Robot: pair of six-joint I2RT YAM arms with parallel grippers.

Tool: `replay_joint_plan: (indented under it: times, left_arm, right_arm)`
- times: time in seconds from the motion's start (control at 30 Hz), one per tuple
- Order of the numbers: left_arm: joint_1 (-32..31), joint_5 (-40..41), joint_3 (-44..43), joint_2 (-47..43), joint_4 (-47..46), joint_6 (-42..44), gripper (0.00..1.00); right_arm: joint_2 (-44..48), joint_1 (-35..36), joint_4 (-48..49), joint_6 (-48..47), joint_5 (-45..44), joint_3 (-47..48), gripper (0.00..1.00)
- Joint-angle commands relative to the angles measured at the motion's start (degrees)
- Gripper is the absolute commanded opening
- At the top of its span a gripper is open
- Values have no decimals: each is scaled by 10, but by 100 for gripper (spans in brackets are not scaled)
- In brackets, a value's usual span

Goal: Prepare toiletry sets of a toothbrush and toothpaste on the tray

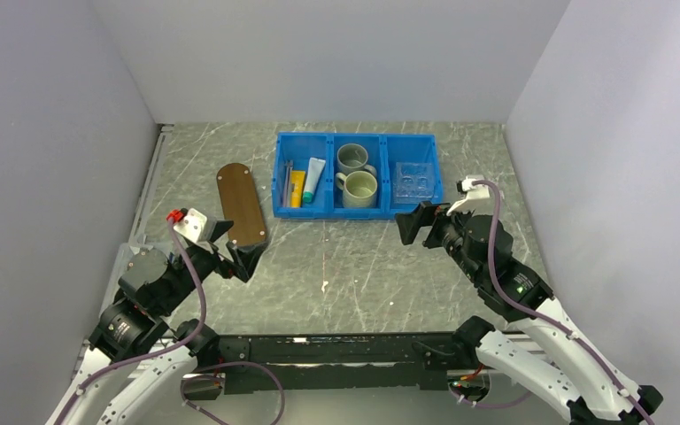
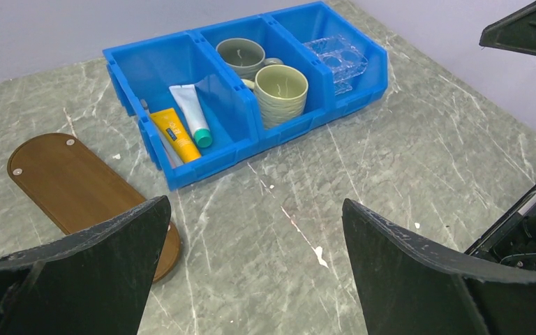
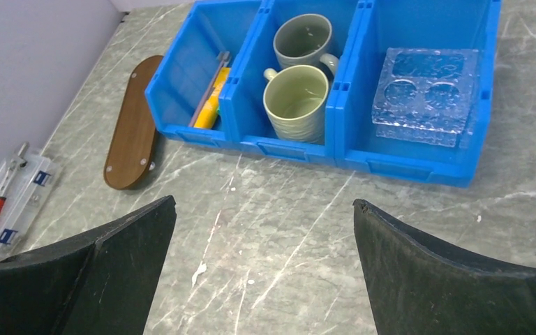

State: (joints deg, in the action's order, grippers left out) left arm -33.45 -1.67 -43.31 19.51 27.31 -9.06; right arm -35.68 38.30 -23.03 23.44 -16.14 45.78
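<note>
The dark-brown wooden tray [image 1: 241, 204] [image 2: 77, 185] [image 3: 134, 125] lies bare on the marble table, left of the blue bin [image 1: 354, 212]. In the bin's left compartment lie a yellow toothpaste tube [image 1: 297, 189] [image 2: 174, 134], a white tube with a teal cap [image 1: 314, 179] [image 2: 192, 114] and thin toothbrushes [image 1: 286, 181] [image 3: 209, 87]. My left gripper [image 1: 235, 243] [image 2: 255, 202] hovers open at the tray's near end, holding nothing. On the other side, my right gripper [image 1: 421, 223] [image 3: 264, 201] stands open and empty just in front of the bin's right end.
The bin's middle compartment holds a grey mug [image 1: 352, 158] and a green mug [image 1: 359, 188]. Its right compartment holds a clear square holder [image 1: 414, 180]. A clear case with a red-handled tool [image 3: 3, 202] lies at the table's left edge. Walls enclose three sides.
</note>
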Motion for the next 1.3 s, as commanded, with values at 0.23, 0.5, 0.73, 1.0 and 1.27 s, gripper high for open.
replay_joint_plan:
  times: [0.23,0.5,0.73,1.0,1.27]
  left_arm:
    - [3,15,-15,3,6,8,99]
    - [4,87,-17,-6,19,5,99]
    - [5,113,-20,-5,30,-1,99]
    - [6,106,-13,-32,20,-3,99]
    - [8,104,-9,-49,14,-2,99]
  right_arm:
    - [-91,4,88,35,108,-14,95]
    - [-170,41,163,108,132,-35,89]
    - [-264,113,248,205,90,-42,87]
    - [-401,175,305,308,60,5,85]
    - [-527,200,374,374,76,54,81]
